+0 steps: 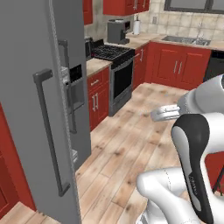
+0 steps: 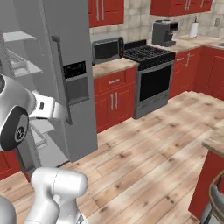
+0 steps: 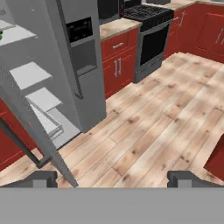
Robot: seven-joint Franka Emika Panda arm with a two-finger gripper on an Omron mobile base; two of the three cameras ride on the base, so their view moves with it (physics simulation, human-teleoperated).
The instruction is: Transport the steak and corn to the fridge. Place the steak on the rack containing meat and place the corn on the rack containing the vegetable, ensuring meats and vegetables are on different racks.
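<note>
The tall grey fridge [image 1: 74, 83] [image 2: 74, 65] [image 3: 83, 48] stands with its left door [image 1: 26, 109] swung open toward me. Pale grey racks [image 3: 28, 74] [image 2: 19, 37] show inside the open side. A sliver of green sits at the edge of the top rack [image 3: 1, 36]; I cannot tell what it is. My gripper [image 3: 113, 178] is open, its two dark fingertips [image 3: 41, 178] wide apart with nothing between them. It hangs over the wooden floor in front of the fridge. The steak and the corn are out of view.
Red cabinets with a tan counter [image 1: 97, 65] run right of the fridge, then a black stove [image 1: 119, 57] [image 2: 148, 57]. A microwave [image 2: 107, 49], a coffee machine [image 2: 164, 31] and a sink [image 1: 186, 40] line the counters. An island corner [image 2: 216, 140] juts in at right.
</note>
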